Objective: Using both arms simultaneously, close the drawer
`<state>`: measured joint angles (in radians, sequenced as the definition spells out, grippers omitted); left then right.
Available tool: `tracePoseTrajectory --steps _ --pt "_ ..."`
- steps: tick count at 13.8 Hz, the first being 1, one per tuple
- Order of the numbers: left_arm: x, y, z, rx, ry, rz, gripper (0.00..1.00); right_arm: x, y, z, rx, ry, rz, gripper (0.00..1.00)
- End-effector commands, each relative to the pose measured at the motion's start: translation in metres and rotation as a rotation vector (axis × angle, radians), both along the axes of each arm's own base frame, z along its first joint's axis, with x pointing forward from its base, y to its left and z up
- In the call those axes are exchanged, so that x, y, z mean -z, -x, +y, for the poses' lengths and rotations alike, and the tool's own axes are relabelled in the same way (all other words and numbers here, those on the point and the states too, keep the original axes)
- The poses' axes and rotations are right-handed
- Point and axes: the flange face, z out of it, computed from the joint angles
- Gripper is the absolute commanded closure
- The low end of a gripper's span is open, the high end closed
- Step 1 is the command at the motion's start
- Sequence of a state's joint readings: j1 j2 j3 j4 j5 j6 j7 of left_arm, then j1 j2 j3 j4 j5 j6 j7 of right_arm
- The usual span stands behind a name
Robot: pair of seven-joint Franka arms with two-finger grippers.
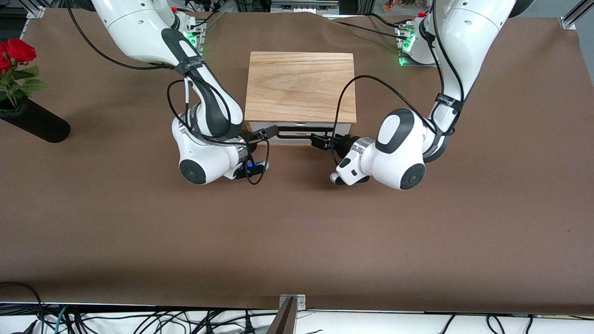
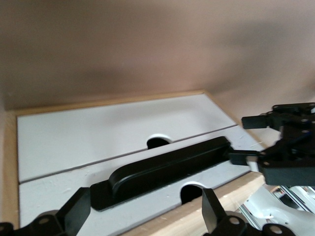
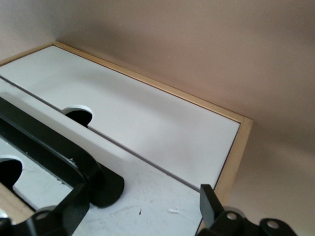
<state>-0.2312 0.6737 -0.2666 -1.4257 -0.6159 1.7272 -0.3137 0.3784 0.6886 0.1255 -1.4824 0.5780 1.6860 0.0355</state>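
Observation:
The oak-coloured box [image 1: 300,88] stands mid-table. Its drawer's white front panel [image 1: 297,127] with the black handle [image 1: 300,136] faces the front camera and looks about level with the box front. My right gripper [image 1: 270,133] is at the handle's end toward the right arm's side, my left gripper [image 1: 319,140] at the other end. In the left wrist view the open left gripper [image 2: 142,214] spans the panel [image 2: 54,189] just by the handle [image 2: 167,169]. In the right wrist view the open right gripper [image 3: 142,206] is close to the panel [image 3: 157,196], one finger [image 3: 74,206] beside the handle's foot [image 3: 101,187].
A second white panel [image 2: 98,132] sits beside the handled one in the box front. A black vase [image 1: 35,121] with red roses [image 1: 16,51] stands near the table edge at the right arm's end. My right gripper also shows in the left wrist view [image 2: 285,147].

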Motion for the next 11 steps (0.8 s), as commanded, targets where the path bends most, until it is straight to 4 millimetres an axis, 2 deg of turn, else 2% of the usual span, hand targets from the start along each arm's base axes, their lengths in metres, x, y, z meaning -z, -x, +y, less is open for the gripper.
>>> tracePoseTrajectory --steps 1,3,6,7,9,11 --pt "-0.036 -0.020 0.008 0.046 -0.088 -0.125 0.00 -0.046 -0.029 -0.008 0.019 -0.057 -0.061 0.00" --pt "-0.047 -0.029 0.019 0.067 -0.138 -0.189 0.00 -0.060 -0.035 -0.008 0.016 -0.070 -0.079 0.00" --pt "-0.063 -0.044 0.036 0.109 -0.249 -0.300 0.00 -0.093 -0.056 -0.010 0.034 -0.087 -0.169 0.00" --pt "-0.066 -0.048 0.046 0.125 -0.300 -0.336 0.00 -0.105 -0.067 -0.020 0.050 -0.090 -0.205 0.00" --pt "-0.090 -0.053 0.062 0.146 -0.385 -0.416 0.00 -0.112 -0.084 -0.044 0.083 -0.068 -0.244 0.00" --pt "-0.128 -0.053 0.075 0.157 -0.455 -0.506 0.00 -0.128 -0.101 -0.068 0.105 -0.021 -0.310 0.00"
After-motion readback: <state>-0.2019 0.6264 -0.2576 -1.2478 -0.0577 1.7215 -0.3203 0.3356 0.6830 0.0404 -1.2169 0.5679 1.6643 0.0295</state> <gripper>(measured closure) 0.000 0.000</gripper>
